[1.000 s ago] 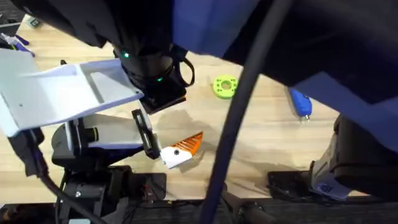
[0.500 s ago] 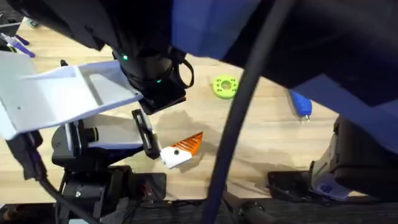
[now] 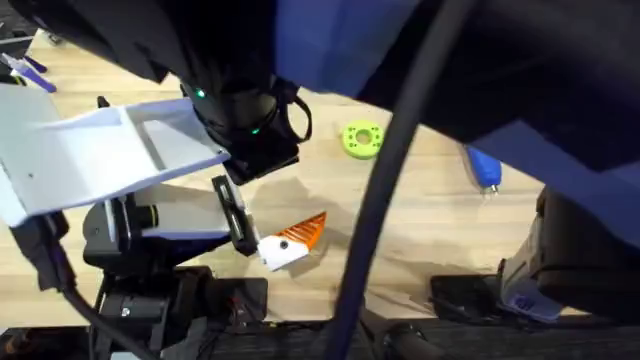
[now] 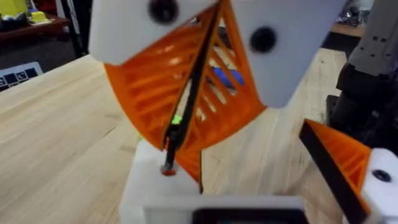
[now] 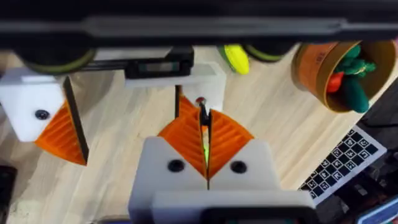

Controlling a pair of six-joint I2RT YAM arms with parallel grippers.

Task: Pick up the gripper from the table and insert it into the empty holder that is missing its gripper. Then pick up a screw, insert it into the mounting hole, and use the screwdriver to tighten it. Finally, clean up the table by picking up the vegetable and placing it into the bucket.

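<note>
Nothing moved since earlier frames. Overhead: one screwdriver (image 3: 482,166) near the table's (image 3: 420,220) right edge, one green ring (image 3: 362,139) mid-table, one white-orange finger (image 3: 291,243) of the left gripper above the table. Left wrist: left gripper open. Right wrist: right gripper (image 5: 206,144) pinching a thin screw (image 5: 201,107); one bucket (image 5: 323,67) holding toys, one vegetable (image 5: 236,57) beside it.

This looks like a robotics lab or workshop. A light plank table (image 3: 420,230) carries printed parts: a green ring (image 3: 362,139) and a blue screwdriver (image 3: 483,166); the grippers have white claw bases with orange wedges. A checkered marker sheet (image 5: 336,168) lies at its edge, and shelving with clutter stands behind.
</note>
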